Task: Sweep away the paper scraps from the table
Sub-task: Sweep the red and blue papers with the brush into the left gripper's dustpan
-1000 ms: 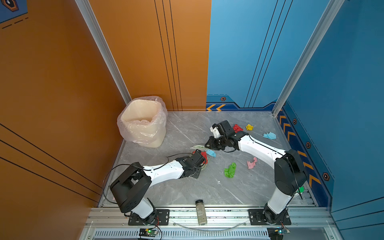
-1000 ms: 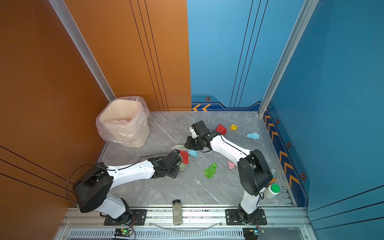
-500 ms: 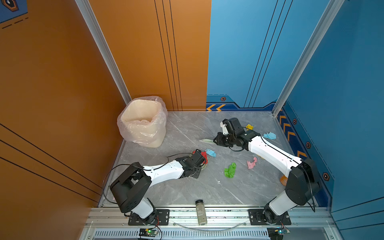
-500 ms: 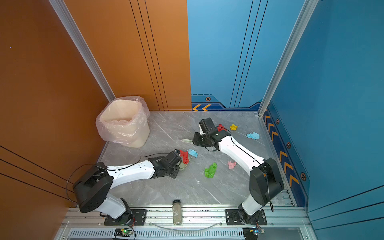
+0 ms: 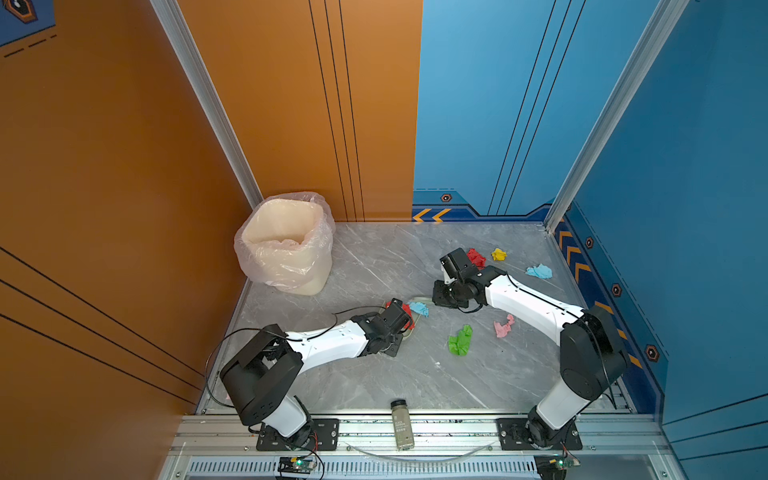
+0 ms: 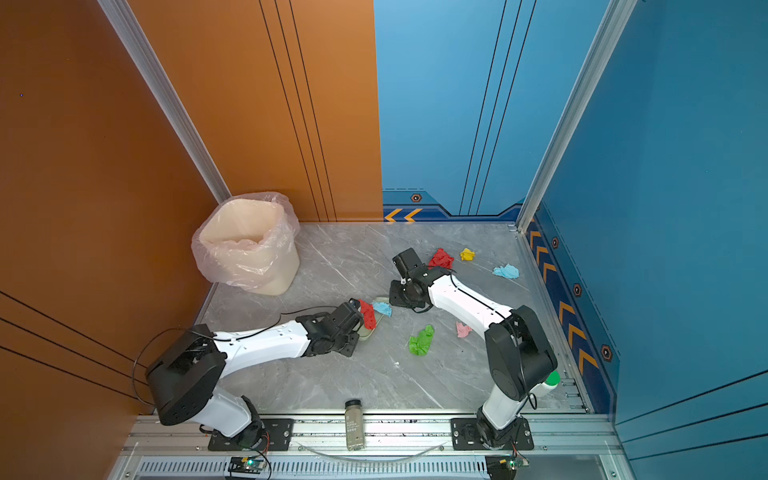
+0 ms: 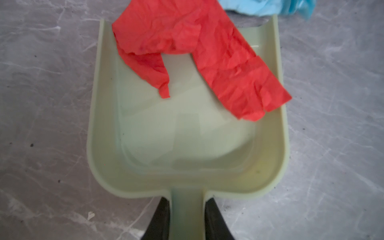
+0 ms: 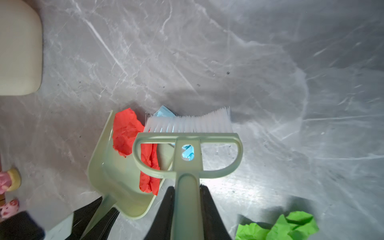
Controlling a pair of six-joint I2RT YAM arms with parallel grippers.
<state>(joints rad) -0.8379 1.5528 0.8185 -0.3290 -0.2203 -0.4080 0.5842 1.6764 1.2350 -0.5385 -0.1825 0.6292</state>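
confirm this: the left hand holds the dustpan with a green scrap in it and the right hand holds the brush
Not quite. The dustpan holds a red scrap, not a green one; the left wrist view shows it. The green scrap lies on the table, outside the pan. The rest holds: the left hand holds the dustpan, the right hand the brush.

worktop (image 5: 374,374): grey marble, wht veins | dustpan (image 7: 187,135) + brush (image 8: 188,166): pale grn, wht bristles | scraps (image 5: 460,340): red, lt blue, grn, pink, yel
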